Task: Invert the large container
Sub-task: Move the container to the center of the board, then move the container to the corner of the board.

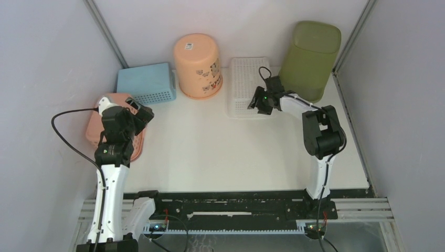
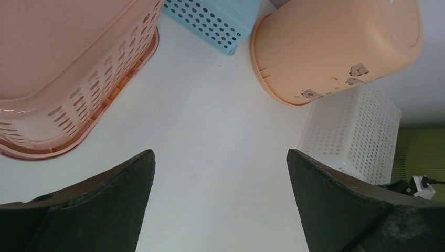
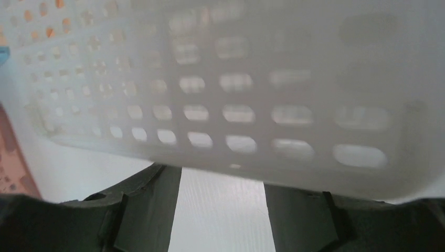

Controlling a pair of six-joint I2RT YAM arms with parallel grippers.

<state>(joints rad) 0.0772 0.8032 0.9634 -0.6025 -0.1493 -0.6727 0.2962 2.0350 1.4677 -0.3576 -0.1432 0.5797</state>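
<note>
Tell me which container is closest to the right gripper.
The white perforated basket, between the peach bucket and the olive-green bin; the right gripper is over its right edge.

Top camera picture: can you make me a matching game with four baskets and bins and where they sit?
1. tall olive-green plastic bin
2. round peach plastic bucket
3. blue perforated plastic basket
4. white perforated plastic basket

A. between blue and white baskets
B. back right corner
C. between bucket and bin
D. left end of back row

Pairs: 1-B, 2-A, 3-D, 4-C
</note>
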